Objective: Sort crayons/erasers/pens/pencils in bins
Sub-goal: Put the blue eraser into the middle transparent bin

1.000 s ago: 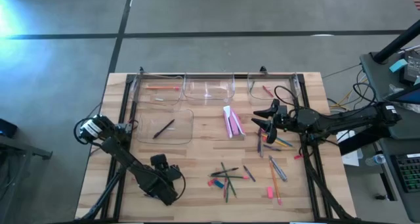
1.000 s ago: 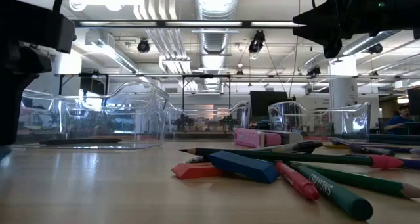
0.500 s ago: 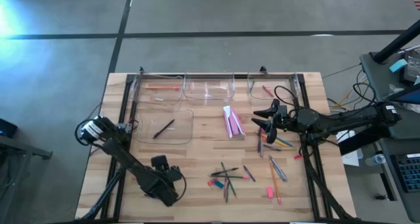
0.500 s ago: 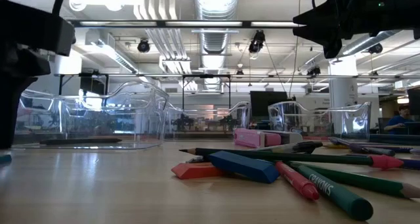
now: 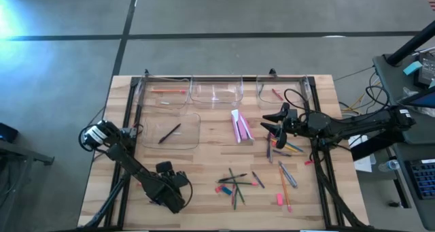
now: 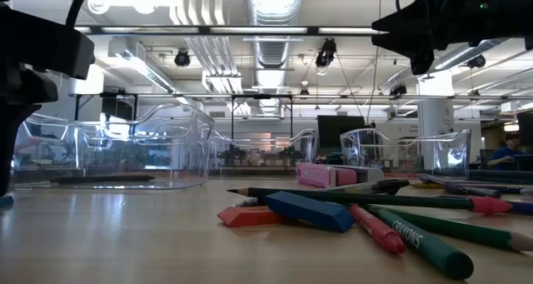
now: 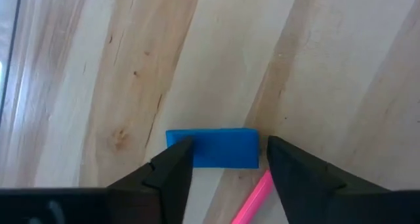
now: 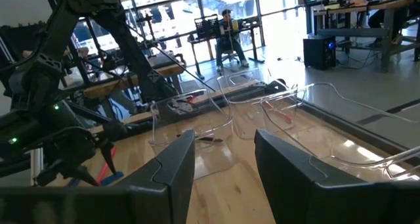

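Left pincer (image 7: 224, 163) hangs low near the table's (image 5: 211, 157) front-left corner, fingers apart astride a blue eraser (image 7: 213, 148) lying flat, long axis spanning the gap. Right pincer (image 5: 272, 122) waits spread open near the right edge.

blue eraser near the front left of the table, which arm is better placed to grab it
Left. The left gripper hangs right over the blue eraser, open, one finger on each side of it. The right gripper sits open across the table, over the pile of pens by the right side.

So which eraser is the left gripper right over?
The blue eraser between the left gripper's open fingers, with a pink stick touching it. The other erasers lie farther right.
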